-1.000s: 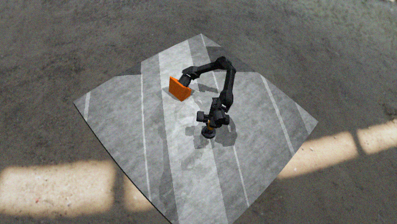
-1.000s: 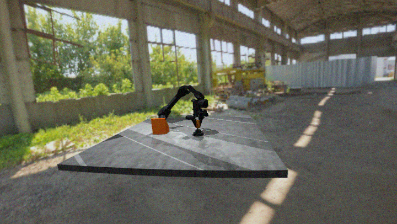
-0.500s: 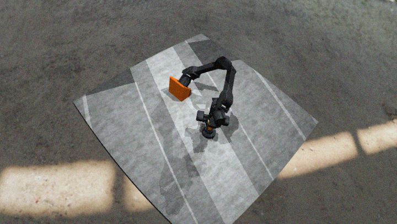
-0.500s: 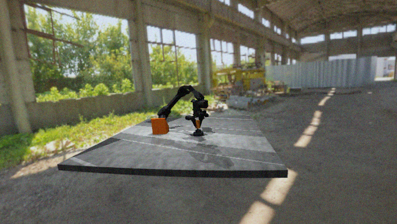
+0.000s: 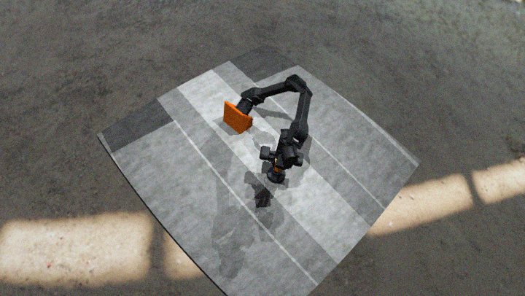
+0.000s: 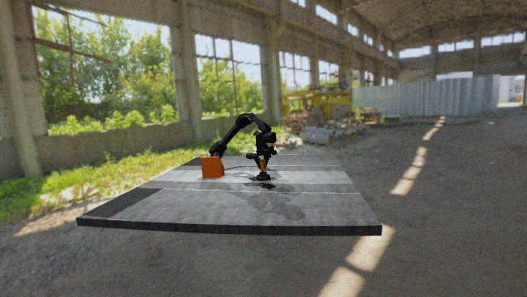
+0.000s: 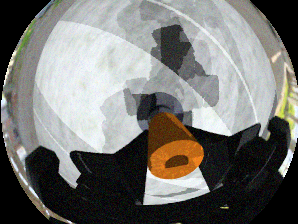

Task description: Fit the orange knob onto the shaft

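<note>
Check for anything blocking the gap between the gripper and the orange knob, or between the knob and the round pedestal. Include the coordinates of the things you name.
Nothing visible stands in the way. The black parallel-jaw gripper (image 5: pixel 278 161) (image 6: pixel 262 162) (image 7: pixel 165 131) is shut on the orange tapered knob (image 6: pixel 262 164) (image 7: pixel 167 132), and the dark round pedestal (image 5: pixel 275 177) (image 6: pixel 263 177) (image 7: pixel 145 107) lies directly beyond its far end.
</note>
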`<action>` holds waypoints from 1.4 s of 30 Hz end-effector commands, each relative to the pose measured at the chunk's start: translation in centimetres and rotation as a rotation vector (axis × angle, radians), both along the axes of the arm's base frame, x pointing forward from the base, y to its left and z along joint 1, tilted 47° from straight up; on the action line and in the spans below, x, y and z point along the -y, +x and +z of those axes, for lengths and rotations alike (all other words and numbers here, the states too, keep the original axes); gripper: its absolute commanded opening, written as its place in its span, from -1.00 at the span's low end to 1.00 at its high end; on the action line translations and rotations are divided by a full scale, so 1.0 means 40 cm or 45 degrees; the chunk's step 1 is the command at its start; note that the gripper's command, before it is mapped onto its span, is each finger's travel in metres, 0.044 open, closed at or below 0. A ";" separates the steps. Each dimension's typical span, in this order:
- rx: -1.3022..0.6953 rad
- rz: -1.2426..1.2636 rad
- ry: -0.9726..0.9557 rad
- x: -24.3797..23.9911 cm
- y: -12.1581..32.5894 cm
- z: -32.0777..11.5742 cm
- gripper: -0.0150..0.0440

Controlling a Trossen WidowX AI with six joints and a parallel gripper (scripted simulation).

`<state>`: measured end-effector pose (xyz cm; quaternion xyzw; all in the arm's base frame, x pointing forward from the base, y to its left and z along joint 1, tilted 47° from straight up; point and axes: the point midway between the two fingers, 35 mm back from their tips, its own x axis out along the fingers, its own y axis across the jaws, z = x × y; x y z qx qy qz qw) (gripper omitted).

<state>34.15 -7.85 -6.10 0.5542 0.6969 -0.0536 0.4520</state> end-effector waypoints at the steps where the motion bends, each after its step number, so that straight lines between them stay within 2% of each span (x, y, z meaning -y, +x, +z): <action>1: -0.022 -0.025 -0.002 0.005 0.003 0.005 -0.49; 7: -0.189 -0.184 0.003 0.001 0.001 0.001 -0.49; 36: -0.197 -0.192 0.004 0.005 0.002 0.005 -0.49; 42: -0.372 -0.359 0.010 0.002 0.002 0.002 -0.49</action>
